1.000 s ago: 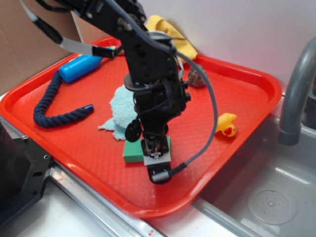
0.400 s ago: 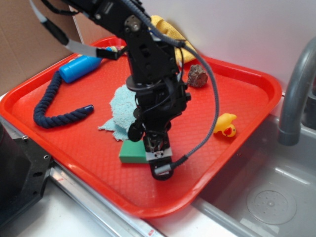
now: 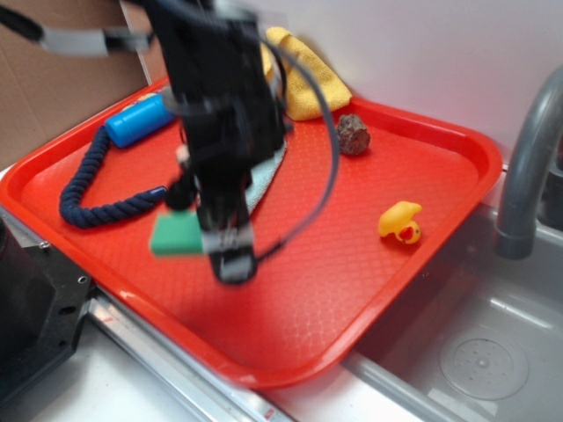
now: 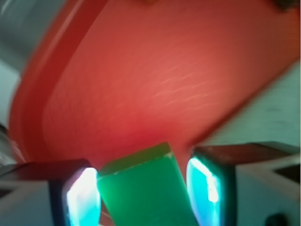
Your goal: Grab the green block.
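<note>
The green block (image 3: 177, 235) hangs in my gripper (image 3: 222, 239) above the red tray (image 3: 387, 290), towards its front left. The exterior view is blurred by motion. In the wrist view the green block (image 4: 146, 188) sits tilted between my two fingers (image 4: 82, 200), which press on its sides, with the tray floor well below. My gripper (image 4: 143, 193) is shut on the block.
A blue bottle (image 3: 139, 120) and a dark blue rope (image 3: 88, 180) lie at the tray's left. A teal cloth (image 3: 264, 171) shows behind the arm. A yellow cloth (image 3: 303, 75), a brown rock (image 3: 354, 135) and a yellow duck (image 3: 400, 221) lie right. A faucet (image 3: 528, 158) and sink (image 3: 475, 352) stand right.
My gripper has risen and swung left with the green block in it. The block has left the tray floor beside the teal cloth.
</note>
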`<state>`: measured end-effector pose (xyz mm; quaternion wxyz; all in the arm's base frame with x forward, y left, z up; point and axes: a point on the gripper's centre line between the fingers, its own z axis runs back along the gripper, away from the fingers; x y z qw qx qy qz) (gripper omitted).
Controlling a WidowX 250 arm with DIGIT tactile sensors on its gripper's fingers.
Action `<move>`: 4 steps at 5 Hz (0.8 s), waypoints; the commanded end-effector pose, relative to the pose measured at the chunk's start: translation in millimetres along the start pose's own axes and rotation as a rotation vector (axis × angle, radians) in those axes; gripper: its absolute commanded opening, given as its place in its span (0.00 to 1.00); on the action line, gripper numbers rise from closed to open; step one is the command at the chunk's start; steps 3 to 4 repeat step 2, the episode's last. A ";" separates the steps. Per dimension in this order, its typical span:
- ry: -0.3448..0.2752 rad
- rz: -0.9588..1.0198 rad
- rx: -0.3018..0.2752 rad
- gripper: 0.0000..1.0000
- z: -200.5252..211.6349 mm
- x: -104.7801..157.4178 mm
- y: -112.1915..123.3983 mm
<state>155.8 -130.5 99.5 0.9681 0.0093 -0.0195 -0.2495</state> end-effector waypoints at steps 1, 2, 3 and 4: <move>-0.007 0.488 -0.033 0.00 110.2 -2.3 22.2; 0.030 0.723 0.017 0.00 137.2 -20.7 43.0; 0.030 0.723 0.017 0.00 137.2 -20.7 43.0; 0.030 0.723 0.017 0.00 137.2 -20.7 43.0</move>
